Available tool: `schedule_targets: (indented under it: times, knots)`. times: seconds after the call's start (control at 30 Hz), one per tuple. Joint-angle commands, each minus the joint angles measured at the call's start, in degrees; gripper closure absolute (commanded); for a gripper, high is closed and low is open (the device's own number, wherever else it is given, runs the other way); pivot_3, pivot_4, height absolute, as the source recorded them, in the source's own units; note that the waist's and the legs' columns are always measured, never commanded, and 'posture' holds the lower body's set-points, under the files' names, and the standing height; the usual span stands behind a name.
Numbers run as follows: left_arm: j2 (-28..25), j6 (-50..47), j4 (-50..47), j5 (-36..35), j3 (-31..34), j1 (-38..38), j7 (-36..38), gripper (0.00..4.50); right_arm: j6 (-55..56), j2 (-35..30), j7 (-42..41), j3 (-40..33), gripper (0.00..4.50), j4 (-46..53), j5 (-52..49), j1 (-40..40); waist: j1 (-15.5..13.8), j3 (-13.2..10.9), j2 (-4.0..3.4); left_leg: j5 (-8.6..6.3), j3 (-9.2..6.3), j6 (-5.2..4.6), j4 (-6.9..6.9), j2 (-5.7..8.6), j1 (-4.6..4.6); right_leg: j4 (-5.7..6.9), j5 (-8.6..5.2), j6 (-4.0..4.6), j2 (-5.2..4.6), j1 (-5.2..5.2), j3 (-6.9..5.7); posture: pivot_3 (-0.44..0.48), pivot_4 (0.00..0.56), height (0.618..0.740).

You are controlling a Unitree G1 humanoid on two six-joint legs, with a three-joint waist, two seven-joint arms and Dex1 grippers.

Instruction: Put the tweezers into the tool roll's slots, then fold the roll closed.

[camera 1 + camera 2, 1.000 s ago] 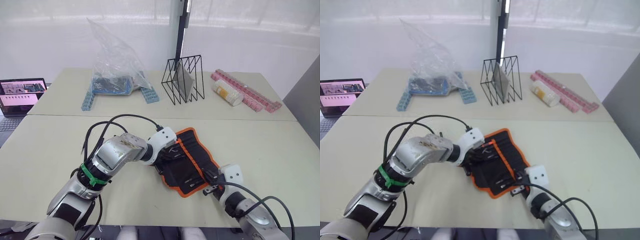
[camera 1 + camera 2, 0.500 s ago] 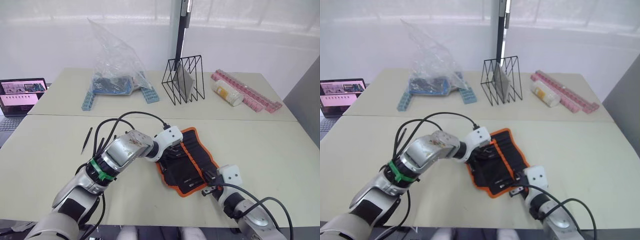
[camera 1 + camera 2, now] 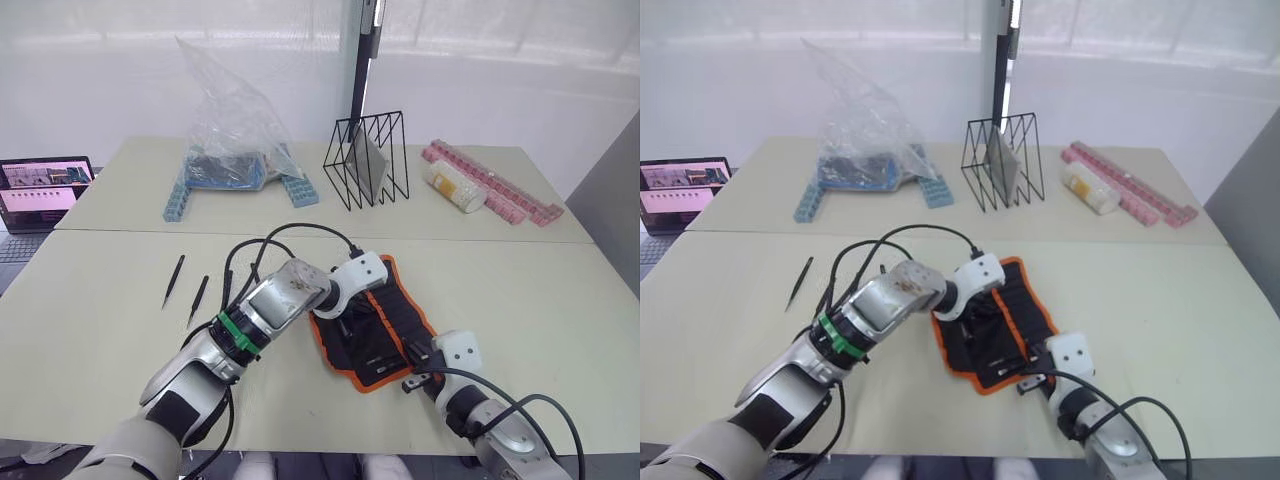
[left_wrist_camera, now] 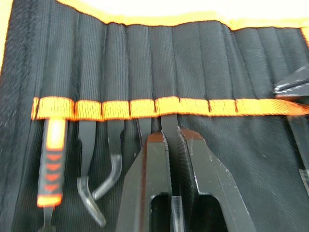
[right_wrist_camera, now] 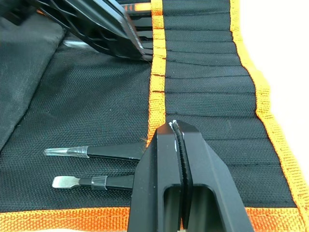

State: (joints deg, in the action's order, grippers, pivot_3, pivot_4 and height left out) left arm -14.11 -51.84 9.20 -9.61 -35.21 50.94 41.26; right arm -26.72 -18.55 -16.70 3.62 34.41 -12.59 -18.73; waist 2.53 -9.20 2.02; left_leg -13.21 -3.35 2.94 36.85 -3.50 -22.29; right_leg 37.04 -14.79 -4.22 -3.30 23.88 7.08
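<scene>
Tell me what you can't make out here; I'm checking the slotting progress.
Left wrist view: tip of the tweezer in the left hand, hidden under the orange band.
Right wrist view: whether the right hand pinches the tool roll; its fingers cover the spot.
Eye views: filled slots, too small and behind the left arm.

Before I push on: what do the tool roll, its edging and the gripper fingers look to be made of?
The tool roll looks like coarse woven black fabric, matte; the weave grain shows. Its edging looks like orange woven tape, stitched on. The left gripper fingers look like hard black plastic or coated metal, slightly glossy with scuffed edges; which one is unclear.
</scene>
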Motion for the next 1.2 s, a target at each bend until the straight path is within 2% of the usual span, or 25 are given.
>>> schedule_targets:
  times: [0.03, 0.47, 0.53, 0.77, 0.97, 1.1, 1.2]
  knots:
    - [0.88, 3.0, 1.88, 2.93, -1.1, 0.17, 0.17, 4.5, -2.38, -0.07, -1.62, 3.74, 4.46, -1.38, -0.41, -1.93, 0.0, 0.0, 0.0, 0.0, 0.0, 0.0, 0.0, 0.0, 0.0, 0.0, 0.0, 0.0, 0.0, 0.0, 0.0, 0.0, 0.15, 0.718]
    - [1.08, 5.27, 2.63, 5.84, 0.02, -1.01, 2.54, 4.5, -2.81, -0.18, -1.62, 3.54, 4.46, -1.03, -0.53, -1.77, -0.07, 0.02, 0.02, -0.01, -0.09, -0.01, 0.0, 0.02, 0.34, -0.18, -0.03, -0.04, 0.0, -0.57, -0.03, 0.0, 0.15, 0.718]
    - [0.13, 4.5, 0.98, 5.75, 0.65, -0.93, 3.22, 3.68, -2.97, -0.15, -1.56, 3.55, 4.5, -1.07, -0.54, -1.46, 0.05, 0.02, 0.02, -0.01, -0.09, -0.01, 0.0, 0.02, 0.35, -0.18, -0.03, -0.04, 0.01, -0.57, -0.03, 0.0, 0.15, 0.718]
    - [-3.88, 1.06, -7.25, 4.75, 3.15, -0.67, 5.63, 1.42, -3.85, 0.09, -1.39, 3.56, 4.5, -1.65, -0.54, 0.27, 0.46, 0.02, 0.02, -0.02, -0.12, -0.02, -0.01, -0.03, 0.35, -0.16, -0.04, -0.02, 0.08, -0.55, -0.02, 0.0, 0.15, 0.718]
    - [-9.23, -3.49, -16.85, 0.97, 8.54, -2.16, 8.19, 1.42, -4.67, -0.01, -1.69, 3.33, 4.5, -2.22, -0.68, 1.74, 0.54, 0.01, 0.01, -0.02, -0.13, -0.02, -0.01, -0.07, 0.34, -0.16, -0.04, -0.02, 0.1, -0.52, -0.03, 0.0, 0.15, 0.718]
    - [-12.39, -6.74, -20.72, -4.8, 17.1, -5.18, 9.44, 1.42, -5.0, -0.3, -2.31, 3.11, 4.5, -2.86, -0.71, 2.87, 0.98, 0.01, 0.01, -0.02, -0.13, -0.02, -0.03, -0.13, 0.36, -0.15, -0.05, 0.0, 0.15, -0.52, -0.04, 0.0, 0.15, 0.718]
    - [-17.22, -3.75, -22.17, -6.58, 24.28, -10.3, 9.69, 1.42, -5.12, -0.63, -2.96, 2.89, 4.5, -3.58, -0.61, 3.89, 1.4, 0.01, 0.0, -0.02, -0.14, -0.03, -0.04, -0.16, 0.39, -0.14, -0.05, 0.01, 0.17, -0.52, -0.04, 0.0, 0.15, 0.718]
